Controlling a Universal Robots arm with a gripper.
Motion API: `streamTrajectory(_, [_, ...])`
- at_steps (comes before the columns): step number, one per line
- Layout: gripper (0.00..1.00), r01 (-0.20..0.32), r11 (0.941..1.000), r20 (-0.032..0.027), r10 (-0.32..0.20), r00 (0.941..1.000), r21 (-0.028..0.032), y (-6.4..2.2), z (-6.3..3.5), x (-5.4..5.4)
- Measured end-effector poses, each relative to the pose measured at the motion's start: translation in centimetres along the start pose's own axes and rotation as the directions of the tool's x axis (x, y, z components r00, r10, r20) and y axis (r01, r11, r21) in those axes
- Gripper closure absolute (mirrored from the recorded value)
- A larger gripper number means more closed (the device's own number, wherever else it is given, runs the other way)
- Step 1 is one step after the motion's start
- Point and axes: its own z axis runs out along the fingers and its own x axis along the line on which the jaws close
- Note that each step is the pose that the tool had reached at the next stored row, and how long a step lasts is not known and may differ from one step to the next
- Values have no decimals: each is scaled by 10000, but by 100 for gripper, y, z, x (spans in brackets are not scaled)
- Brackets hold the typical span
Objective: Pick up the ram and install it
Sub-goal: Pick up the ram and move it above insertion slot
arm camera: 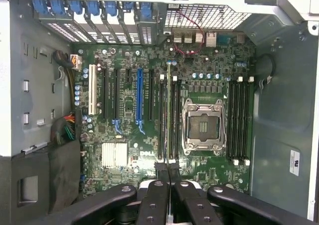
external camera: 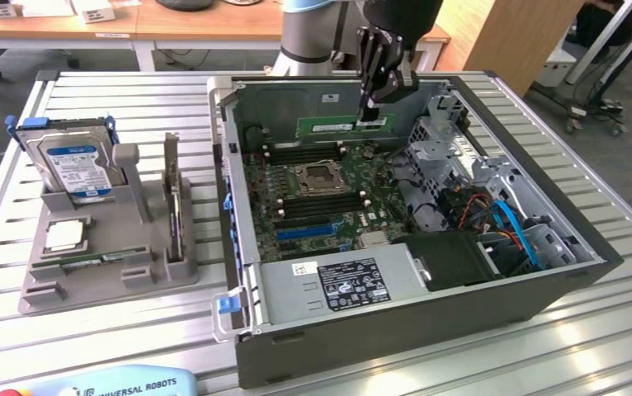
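My gripper (external camera: 369, 115) hangs over the far side of the open computer case (external camera: 404, 330) and is shut on the ram (external camera: 327, 126), a narrow green stick held level above the motherboard (external camera: 305, 206). In the wrist view the black fingers (arm camera: 162, 172) pinch the ram (arm camera: 168, 110), which shows edge-on as a thin line. It runs along the black memory slots (arm camera: 174, 118) beside the CPU socket (arm camera: 203, 125). The ram does not touch a slot.
A grey holder (external camera: 107, 272) at the exterior view's left carries the silver hard drive with a blue label (external camera: 74, 161), a thin board standing on edge (external camera: 171, 194) and a CPU chip (external camera: 65, 235). Drive cages and cables (external camera: 492, 214) fill the case's right. More memory slots (arm camera: 239, 120) lie beyond the socket.
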Motion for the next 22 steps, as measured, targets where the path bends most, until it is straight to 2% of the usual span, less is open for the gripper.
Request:
streamTrajectory(6, [89, 0, 10000, 0, 0, 10000, 0, -1, 35, 0])
streamTrajectory(22, [89, 0, 10000, 0, 0, 10000, 0, -1, 48, 1])
